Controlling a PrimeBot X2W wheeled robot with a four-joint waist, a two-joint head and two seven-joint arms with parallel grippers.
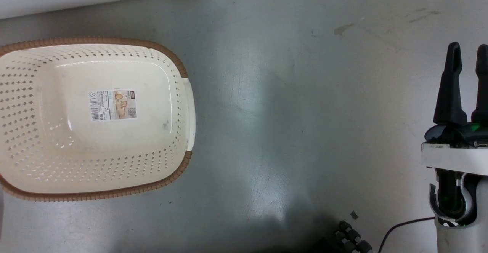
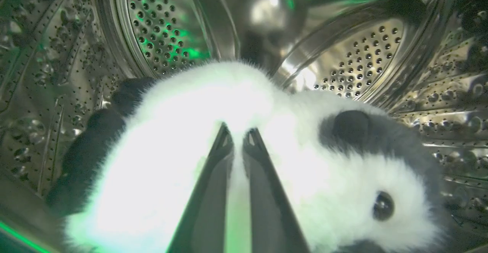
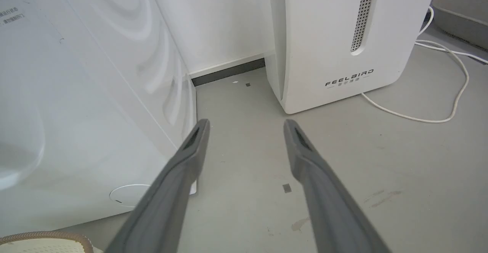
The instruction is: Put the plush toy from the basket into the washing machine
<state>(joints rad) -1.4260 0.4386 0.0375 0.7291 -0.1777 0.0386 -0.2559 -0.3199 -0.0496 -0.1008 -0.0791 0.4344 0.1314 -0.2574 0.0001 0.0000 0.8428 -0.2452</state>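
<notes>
Panda plush toy (image 2: 164,150) is deep inside the washing machine (image 2: 160,28), left gripper (image 2: 237,132) pinched together on its white fur; can't tell if it's resting on anything yet. Basket (image 1: 183,66) sits empty on the floor (image 1: 305,112), right gripper (image 3: 246,125) spread apart and idle. I'd ease the toy down, let go fully, then back straight out so fur doesn't snag and drag along

The white appliance (image 3: 324,36) reads FEELBIRD — the sticker (image 1: 113,105) in the basket (image 1: 152,161) is too small to read
</notes>
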